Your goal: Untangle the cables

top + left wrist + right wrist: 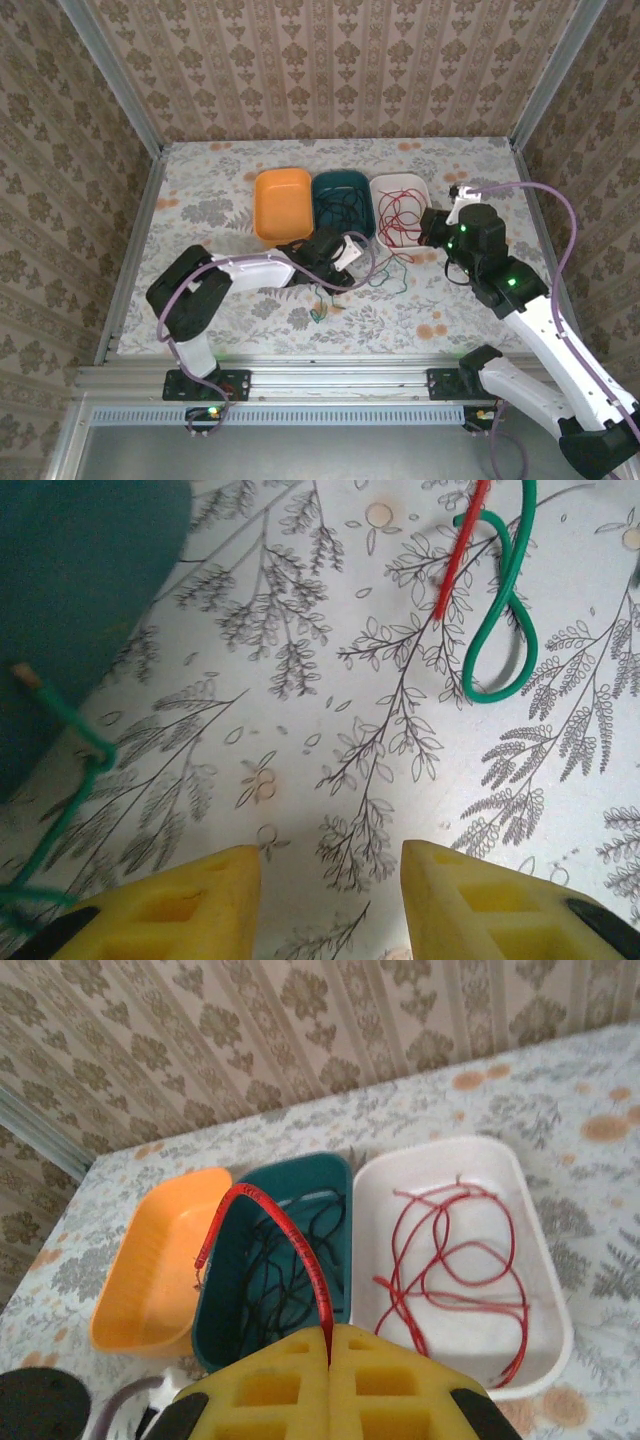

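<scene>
My right gripper [329, 1335] is shut on a red cable [268, 1217] that arches up from between the pads, above the teal tray [336, 1172]. In the top view this gripper [434, 228] hangs beside the white tray [400, 181]. More red cables [462, 1260] lie in the white tray and black cables [280, 1270] in the teal one. My left gripper [330, 855] stands open low over the tablecloth, nothing between its yellow fingers [200, 895]. Ahead of it lie a green cable loop [500, 630] and a red cable end [458, 555]. Another green cable [70, 810] runs at its left.
An orange tray [283, 203] stands left of the teal tray [343, 180]. Green cables [385, 278] sprawl on the cloth in front of the trays. The teal tray's wall [80, 600] is close to the left gripper's left side. Metal frame posts border the table.
</scene>
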`<control>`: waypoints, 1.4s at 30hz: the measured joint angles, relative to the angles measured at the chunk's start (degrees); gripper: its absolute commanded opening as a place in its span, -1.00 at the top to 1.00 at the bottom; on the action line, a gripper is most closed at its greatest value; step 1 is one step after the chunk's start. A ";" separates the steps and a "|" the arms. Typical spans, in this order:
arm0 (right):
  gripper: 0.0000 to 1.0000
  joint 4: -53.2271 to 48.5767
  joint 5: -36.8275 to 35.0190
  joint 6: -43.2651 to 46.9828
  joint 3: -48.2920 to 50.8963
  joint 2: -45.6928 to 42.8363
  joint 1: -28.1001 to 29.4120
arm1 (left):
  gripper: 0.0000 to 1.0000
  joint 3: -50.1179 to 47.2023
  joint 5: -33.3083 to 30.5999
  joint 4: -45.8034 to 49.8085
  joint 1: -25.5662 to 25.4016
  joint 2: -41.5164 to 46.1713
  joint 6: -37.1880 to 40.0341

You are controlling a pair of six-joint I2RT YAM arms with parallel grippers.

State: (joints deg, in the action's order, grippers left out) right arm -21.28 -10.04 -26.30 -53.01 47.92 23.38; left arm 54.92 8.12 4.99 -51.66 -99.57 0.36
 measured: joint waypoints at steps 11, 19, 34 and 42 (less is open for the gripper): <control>0.95 8.13 -2.93 5.38 -12.57 8.68 -6.47 | 0.07 -4.55 -2.01 -1.16 2.40 9.31 -3.41; 0.95 13.68 -3.28 5.64 -15.65 21.35 -10.14 | 0.03 -5.79 -2.19 -2.34 5.64 14.10 -5.20; 0.97 11.91 -3.50 6.58 -13.38 31.15 -10.25 | -0.04 -6.95 -0.76 -2.19 5.79 14.25 -5.81; 0.96 12.22 -5.05 8.24 -10.97 21.07 -10.25 | -0.07 -5.57 -0.13 -1.42 3.74 12.68 -5.51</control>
State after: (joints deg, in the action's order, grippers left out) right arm -9.06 -15.09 -18.06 -63.99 68.99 13.13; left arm 49.34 7.99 3.57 -47.92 -86.89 -5.15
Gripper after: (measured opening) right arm 0.067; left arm 0.534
